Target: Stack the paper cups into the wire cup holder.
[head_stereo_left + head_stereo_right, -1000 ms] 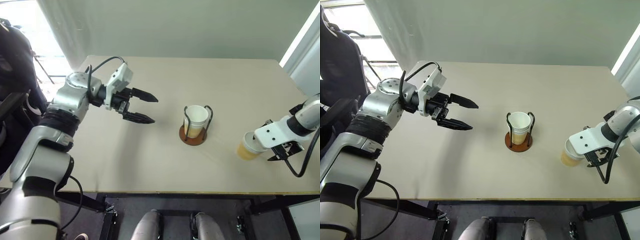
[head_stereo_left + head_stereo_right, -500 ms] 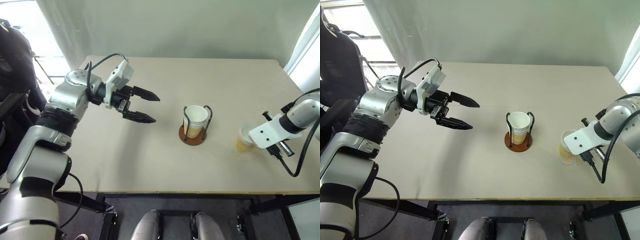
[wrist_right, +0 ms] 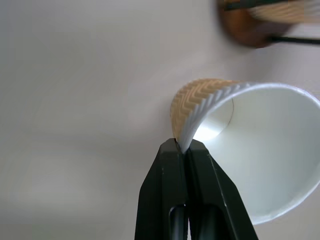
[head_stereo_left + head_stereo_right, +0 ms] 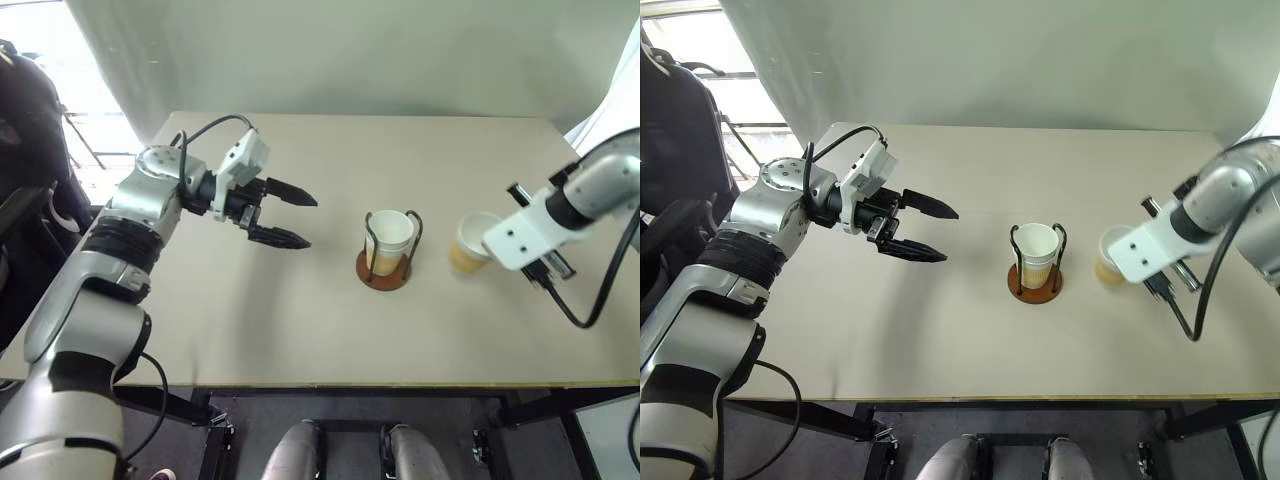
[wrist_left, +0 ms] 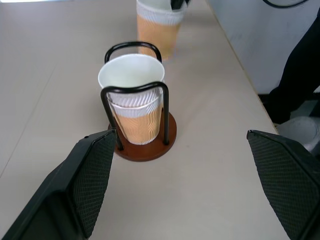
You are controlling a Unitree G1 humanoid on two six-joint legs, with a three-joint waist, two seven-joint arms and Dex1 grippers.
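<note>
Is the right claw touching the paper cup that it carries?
Touching. In the right wrist view the right claw has its two black fingers shut on the rim wall of the paper cup, with no gap visible.

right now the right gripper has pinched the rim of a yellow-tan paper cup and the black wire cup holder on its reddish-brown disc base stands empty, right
Not quite: the black wire cup holder on its reddish-brown disc base is not empty; it already holds stacked paper cups, as the left wrist view shows. The right gripper does pinch the rim of a yellow-tan paper cup.
</note>
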